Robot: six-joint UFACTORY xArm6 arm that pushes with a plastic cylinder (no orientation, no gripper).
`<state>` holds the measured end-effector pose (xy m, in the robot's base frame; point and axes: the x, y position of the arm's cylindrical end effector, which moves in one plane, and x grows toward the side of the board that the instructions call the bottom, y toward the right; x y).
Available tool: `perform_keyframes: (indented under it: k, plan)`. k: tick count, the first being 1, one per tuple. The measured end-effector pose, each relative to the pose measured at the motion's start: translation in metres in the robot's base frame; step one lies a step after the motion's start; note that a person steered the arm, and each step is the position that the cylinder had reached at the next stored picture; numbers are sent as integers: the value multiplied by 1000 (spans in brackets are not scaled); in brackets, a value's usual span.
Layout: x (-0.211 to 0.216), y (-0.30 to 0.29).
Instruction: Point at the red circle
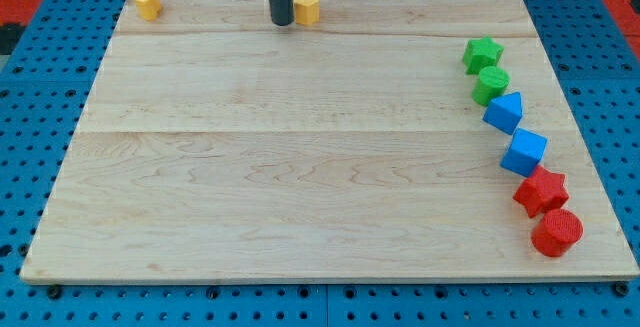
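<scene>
Red circle [557, 233], a short upright cylinder with its round face up and no long axis to speak of, sits at the wooden board's [300, 167] bottom-right corner, touching the red star [541, 190] just above it. Up that right edge run a blue cube [524, 152], blue triangle [504, 112], green circle [491, 85] and green star [482, 54]. My tip [282, 22], a plain rod with no jaws, rests at the top edge just left of a yellow hexagon [307, 7], well apart from the red circle; another yellow block [147, 2] sits top-left.
</scene>
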<state>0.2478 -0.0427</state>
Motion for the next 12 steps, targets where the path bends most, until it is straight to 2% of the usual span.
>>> perform_keyframes:
  k: [1, 2, 3, 4, 7, 9, 10, 11, 12]
  plan:
    - [-9, 36]
    - [-11, 40]
    - [17, 51]
    - [26, 86]
    - [26, 93]
    - [26, 129]
    - [43, 125]
    - [57, 94]
    - [139, 70]
